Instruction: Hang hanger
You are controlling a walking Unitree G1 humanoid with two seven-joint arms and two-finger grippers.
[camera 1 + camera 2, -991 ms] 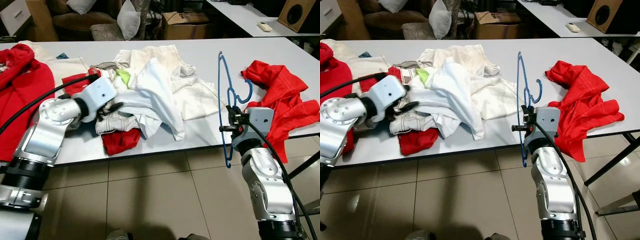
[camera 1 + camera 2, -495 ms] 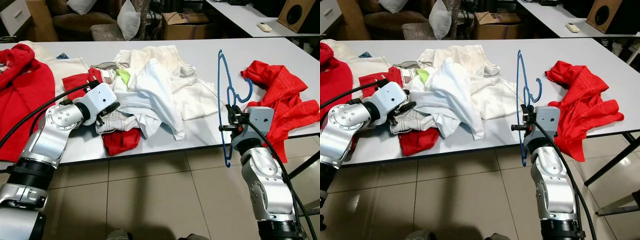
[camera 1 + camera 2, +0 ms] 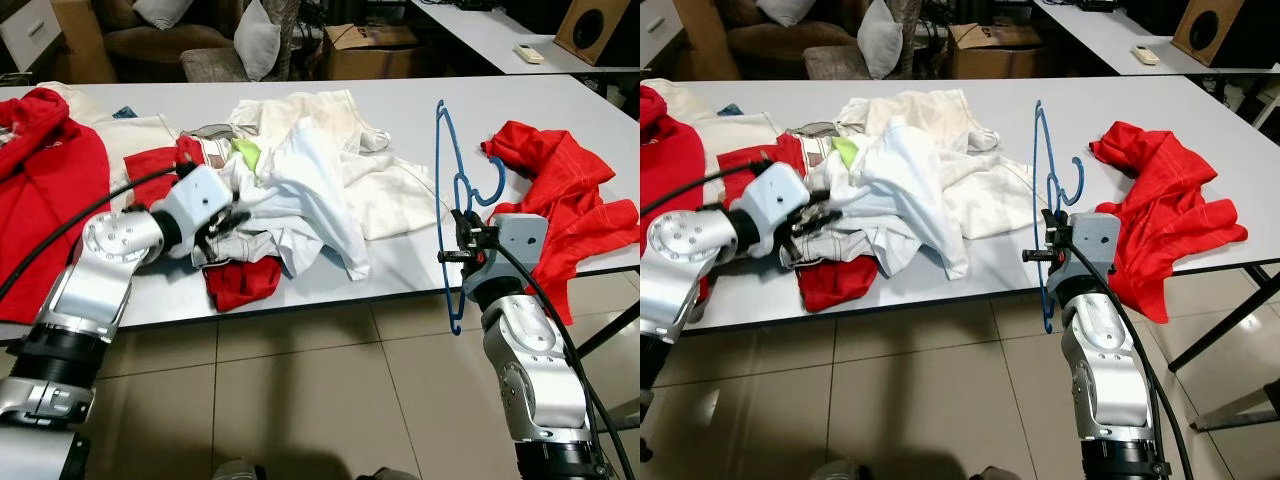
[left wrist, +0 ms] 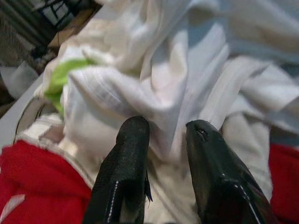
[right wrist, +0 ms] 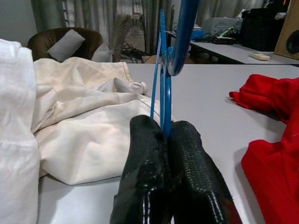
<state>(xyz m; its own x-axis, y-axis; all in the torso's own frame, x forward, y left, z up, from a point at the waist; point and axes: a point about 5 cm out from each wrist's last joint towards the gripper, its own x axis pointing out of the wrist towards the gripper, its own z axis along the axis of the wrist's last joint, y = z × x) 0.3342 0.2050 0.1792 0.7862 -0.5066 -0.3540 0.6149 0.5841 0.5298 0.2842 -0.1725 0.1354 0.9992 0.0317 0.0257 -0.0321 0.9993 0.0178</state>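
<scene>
Table, white, long — we find its near edge crowded by a soft heap of white clothes with red shirts at either end, and bare room toward the far right corner and the open floor before it. Blue hanger — thin, light, stiff and, we judge, slippery; it stands upright at the table's near edge, pinched near its hook by our right gripper, fingers closed tight. Left gripper — fingers slightly parted, pressed into limp white cloth, not clearly holding it.
</scene>
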